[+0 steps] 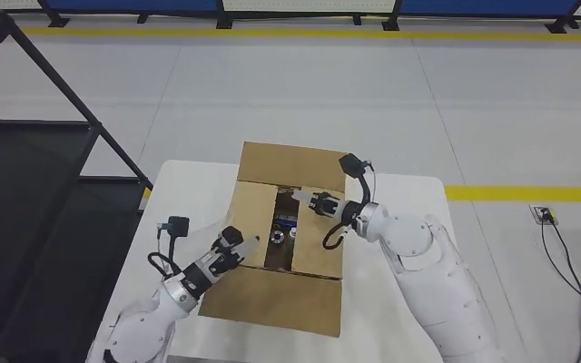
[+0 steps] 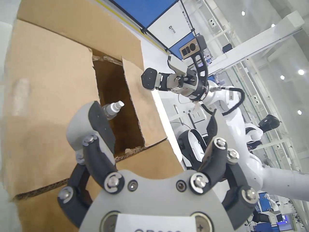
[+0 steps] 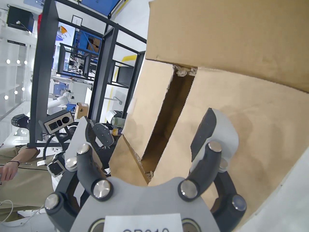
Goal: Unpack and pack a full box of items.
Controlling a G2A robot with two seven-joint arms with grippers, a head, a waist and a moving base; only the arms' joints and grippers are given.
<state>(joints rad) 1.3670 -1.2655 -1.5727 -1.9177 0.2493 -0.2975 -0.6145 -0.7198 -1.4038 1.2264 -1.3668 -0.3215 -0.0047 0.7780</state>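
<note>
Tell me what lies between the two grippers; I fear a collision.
The top view shows the open gap of the box, a bottle inside, between left gripper and right gripper.

Material and finish findings

The box (image 1: 272, 304) is matt brown corrugated cardboard with smooth faces; its cut edges are rough and frayed, with the fluting exposed. The bottle (image 2: 112, 108) inside looks like clear glossy plastic with a white cap. The counter (image 1: 182, 195) is smooth and white. The left end effector (image 2: 154, 121) and right end effector (image 3: 149, 121) have smooth grey plastic-looking shells, matt black pads (image 2: 100, 119) and bright metal screws (image 2: 113, 182).
</note>
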